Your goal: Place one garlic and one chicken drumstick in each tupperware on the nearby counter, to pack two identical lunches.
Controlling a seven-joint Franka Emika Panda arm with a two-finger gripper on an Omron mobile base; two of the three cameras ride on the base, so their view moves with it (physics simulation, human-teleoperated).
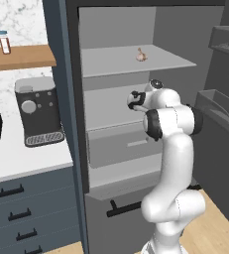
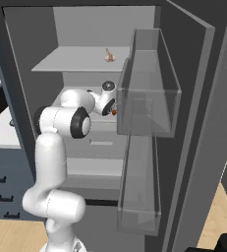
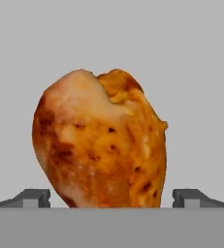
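- Hand view puts the chicken drumstick (image 3: 101,143) right in front of my gripper (image 3: 111,196), with one dark finger (image 3: 33,197) to each side of its lower end; the fingers are spread fully wide and neither touches the meat, so nothing is grasped yet.
- I judge the step in hand to be the approach for picking up a drumstick, early in the task, since no food is in a tupperware that I can see.
- Next move as I see it: ease forward until the fingers straddle the thick body, close across its narrow width, then lift and carry it out toward the counter (image 1: 22,154).
- Seen through the hand camera, the drumstick's long axis runs up and down the picture, tilted slightly, its broad pale rounded end toward the top and its lower end sinking between the fingers; how that maps to the room I cannot tell, as the camera rolls with the hand.
- Left base view shows the arm reaching into the open fridge at the middle shelf (image 1: 111,106), which is where the drumstick must lie.
- Farther back, on the upper shelf (image 1: 136,62), a garlic (image 1: 142,55) sits alone, well apart from the gripper.
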